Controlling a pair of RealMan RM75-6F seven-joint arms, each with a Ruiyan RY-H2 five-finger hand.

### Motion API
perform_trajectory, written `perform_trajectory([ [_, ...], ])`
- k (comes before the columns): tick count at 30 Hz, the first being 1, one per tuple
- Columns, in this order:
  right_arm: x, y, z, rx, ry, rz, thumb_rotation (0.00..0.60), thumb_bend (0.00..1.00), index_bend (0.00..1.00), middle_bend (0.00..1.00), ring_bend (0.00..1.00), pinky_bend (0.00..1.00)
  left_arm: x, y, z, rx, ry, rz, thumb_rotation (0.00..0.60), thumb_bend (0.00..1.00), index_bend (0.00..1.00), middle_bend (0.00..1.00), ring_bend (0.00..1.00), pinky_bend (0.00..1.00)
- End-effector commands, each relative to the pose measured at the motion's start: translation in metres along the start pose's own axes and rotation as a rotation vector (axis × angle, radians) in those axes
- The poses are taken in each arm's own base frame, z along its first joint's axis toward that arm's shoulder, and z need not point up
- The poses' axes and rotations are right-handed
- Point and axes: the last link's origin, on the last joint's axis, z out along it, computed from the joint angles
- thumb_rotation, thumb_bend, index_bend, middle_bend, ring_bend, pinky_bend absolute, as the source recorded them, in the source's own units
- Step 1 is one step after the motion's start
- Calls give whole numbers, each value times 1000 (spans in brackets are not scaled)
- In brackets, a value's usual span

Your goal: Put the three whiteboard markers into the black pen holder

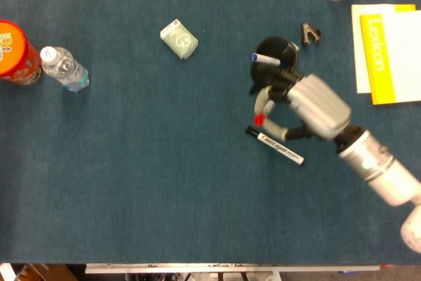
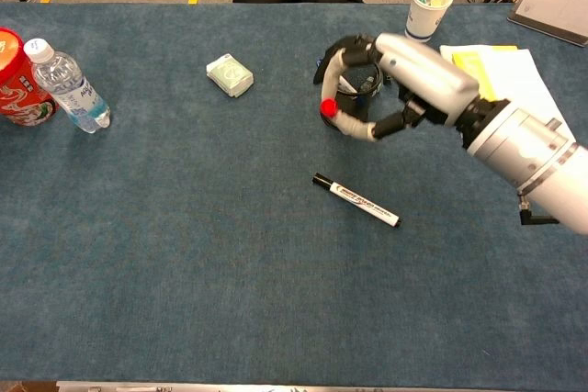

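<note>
Your right hand [image 2: 404, 71] pinches the red-capped marker [image 2: 344, 120] above the table beside the black pen holder [image 1: 276, 59]; it's light, stiff and slick, so grip mid-barrel, and likewise the black marker [image 2: 356, 199] lying below.

Right robot hand [image 2: 386, 80] raised — fingers curled, gripping.
</note>
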Motion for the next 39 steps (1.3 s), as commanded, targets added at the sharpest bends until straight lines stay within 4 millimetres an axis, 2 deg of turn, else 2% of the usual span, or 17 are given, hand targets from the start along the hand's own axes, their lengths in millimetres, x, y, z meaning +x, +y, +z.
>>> perform_trajectory([
  [1,27,-6,10,3,96,100,600,325,633,370,171,189,1,-1,-1,6,1,2,600,420,217,215,215,170],
  [4,34,-4,18,-1,128,137,600,325,632,370,171,189,1,-2,-2,12,-1,5,600,420,217,215,215,170],
  [9,38,10,32,-47,161,166,600,325,633,370,170,189,1,-2,-2,13,-3,7,600,420,217,215,215,170],
  [16,31,33,44,-128,163,166,600,325,633,370,171,187,1,-3,-2,16,-13,10,600,420,217,215,215,170],
  [24,22,59,47,-205,119,99,600,326,624,362,170,147,0,-2,-2,14,-20,9,600,420,217,215,215,170],
  [27,16,66,46,-211,76,40,600,326,503,326,138,99,-1,-1,-1,10,-21,8,600,420,217,215,215,170],
  [31,16,69,45,-198,48,-9,600,325,222,242,70,52,0,-1,-1,8,-20,10,600,420,217,215,215,170],
  [34,18,68,45,-186,50,-23,600,324,105,193,36,25,0,0,-1,8,-19,11,600,420,217,215,215,170],
  [39,30,51,36,-77,99,-124,600,282,63,169,6,0,0,1,-2,3,-20,7,600,420,217,215,215,170],
])
